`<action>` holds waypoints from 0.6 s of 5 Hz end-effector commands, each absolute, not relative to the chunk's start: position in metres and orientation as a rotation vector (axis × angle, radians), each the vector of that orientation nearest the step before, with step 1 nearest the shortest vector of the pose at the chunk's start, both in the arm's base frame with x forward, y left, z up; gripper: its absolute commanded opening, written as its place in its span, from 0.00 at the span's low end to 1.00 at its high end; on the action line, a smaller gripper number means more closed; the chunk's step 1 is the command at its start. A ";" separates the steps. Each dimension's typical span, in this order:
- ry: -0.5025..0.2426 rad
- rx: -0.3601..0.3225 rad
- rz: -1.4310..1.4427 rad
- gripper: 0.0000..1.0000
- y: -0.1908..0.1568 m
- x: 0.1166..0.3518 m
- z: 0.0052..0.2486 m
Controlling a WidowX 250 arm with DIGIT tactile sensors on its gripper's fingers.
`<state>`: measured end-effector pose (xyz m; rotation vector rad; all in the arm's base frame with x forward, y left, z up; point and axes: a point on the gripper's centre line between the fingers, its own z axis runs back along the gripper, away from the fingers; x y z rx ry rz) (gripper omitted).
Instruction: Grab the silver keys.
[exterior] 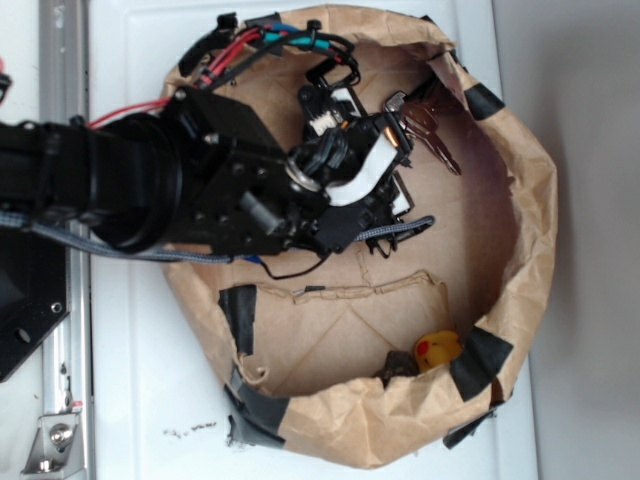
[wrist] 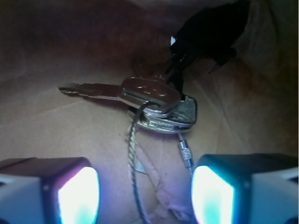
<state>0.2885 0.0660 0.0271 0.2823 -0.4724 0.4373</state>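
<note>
The silver keys (exterior: 425,128) lie on the floor of a brown paper bag (exterior: 530,200), at its upper right, just past the black gripper (exterior: 400,165). In the wrist view the keys (wrist: 156,100) lie straight ahead, their twisted wire ring (wrist: 133,158) trailing back between the two glowing fingertips (wrist: 78,196). The gripper (wrist: 145,196) is open, with the wire loop in the gap and nothing clamped. The key heads lie a little beyond the fingertips.
A yellow rubber duck (exterior: 440,350) and a dark brown lump (exterior: 397,366) lie at the bag's lower right. Black tape patches (exterior: 485,360) hold the bag's rolled rim. The bag rests on a white surface (exterior: 130,400); a metal rail (exterior: 60,60) runs along the left.
</note>
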 end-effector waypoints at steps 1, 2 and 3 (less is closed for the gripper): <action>-0.487 0.272 0.432 0.00 0.064 0.296 0.039; -0.482 0.276 0.435 0.00 0.064 0.296 0.041; -0.468 0.268 0.439 0.00 0.066 0.297 0.044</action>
